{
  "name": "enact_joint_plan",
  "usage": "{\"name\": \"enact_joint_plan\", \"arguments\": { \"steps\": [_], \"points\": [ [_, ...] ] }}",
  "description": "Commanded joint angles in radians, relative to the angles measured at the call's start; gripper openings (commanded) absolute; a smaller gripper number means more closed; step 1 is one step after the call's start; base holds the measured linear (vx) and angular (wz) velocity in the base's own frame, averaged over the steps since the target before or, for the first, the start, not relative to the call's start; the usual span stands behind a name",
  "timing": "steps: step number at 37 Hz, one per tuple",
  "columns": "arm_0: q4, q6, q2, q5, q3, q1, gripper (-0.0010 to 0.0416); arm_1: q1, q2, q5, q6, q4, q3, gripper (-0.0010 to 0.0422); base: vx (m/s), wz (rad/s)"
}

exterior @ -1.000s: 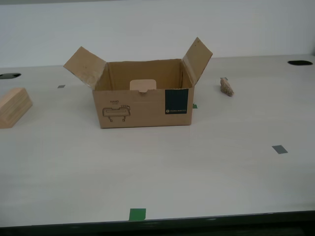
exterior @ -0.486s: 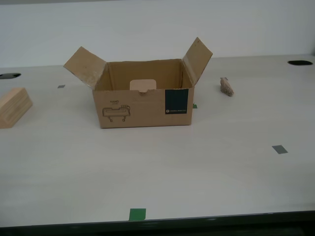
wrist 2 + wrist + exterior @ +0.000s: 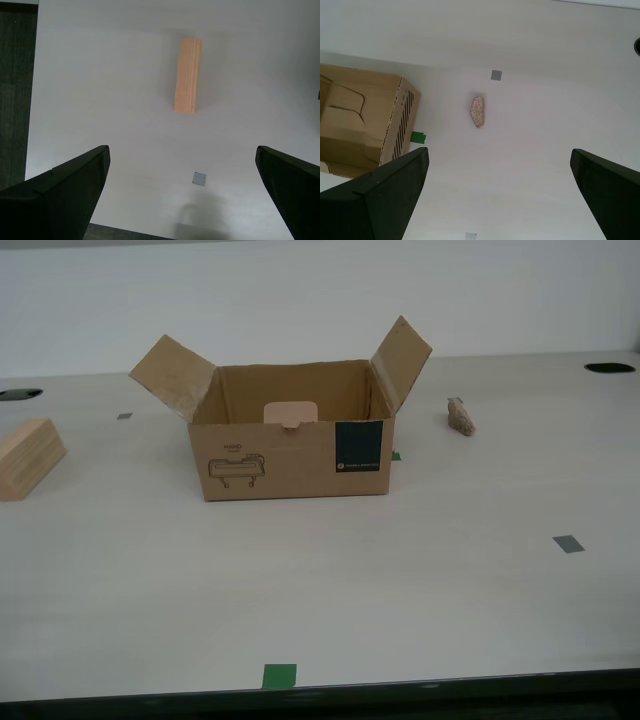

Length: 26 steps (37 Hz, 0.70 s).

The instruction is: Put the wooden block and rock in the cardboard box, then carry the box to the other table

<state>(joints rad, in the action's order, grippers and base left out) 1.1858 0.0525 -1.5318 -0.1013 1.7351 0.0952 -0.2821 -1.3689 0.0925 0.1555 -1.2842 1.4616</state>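
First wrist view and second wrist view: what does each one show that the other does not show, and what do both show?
Only the first wrist view shows the rock, part of the cardboard box with one flap, and a green tape mark beside it. Only the second wrist view shows the wooden block lying alone, and dark floor past the table edge. Both share the white table, a small grey tape square, and open, empty jaws: my first gripper and my second gripper each hold nothing.
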Motion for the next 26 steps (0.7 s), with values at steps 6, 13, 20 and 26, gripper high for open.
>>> {"name": "enact_joint_plan", "arguments": {
  "steps": [6, 13, 20, 26],
  "points": [
    [0.001, -0.001, 0.000, -0.002, 0.001, 0.000, 0.0397, 0.000, 0.000, 0.001, 0.010, 0.006, 0.000, 0.0400, 0.000, 0.000],
    [0.000, -0.001, 0.000, -0.002, 0.001, 0.001, 0.0396, 0.001, 0.000, 0.001, 0.005, 0.019, 0.000, 0.0400, 0.000, 0.000],
    [0.000, -0.005, 0.000, -0.002, 0.001, 0.003, 0.0397, 0.002, 0.000, 0.001, -0.023, 0.018, 0.000, 0.0400, 0.000, 0.000],
    [-0.003, -0.012, 0.000, -0.002, 0.001, 0.003, 0.0396, 0.002, 0.000, 0.001, -0.027, 0.018, 0.000, 0.0400, 0.000, 0.000]
  ]
}}
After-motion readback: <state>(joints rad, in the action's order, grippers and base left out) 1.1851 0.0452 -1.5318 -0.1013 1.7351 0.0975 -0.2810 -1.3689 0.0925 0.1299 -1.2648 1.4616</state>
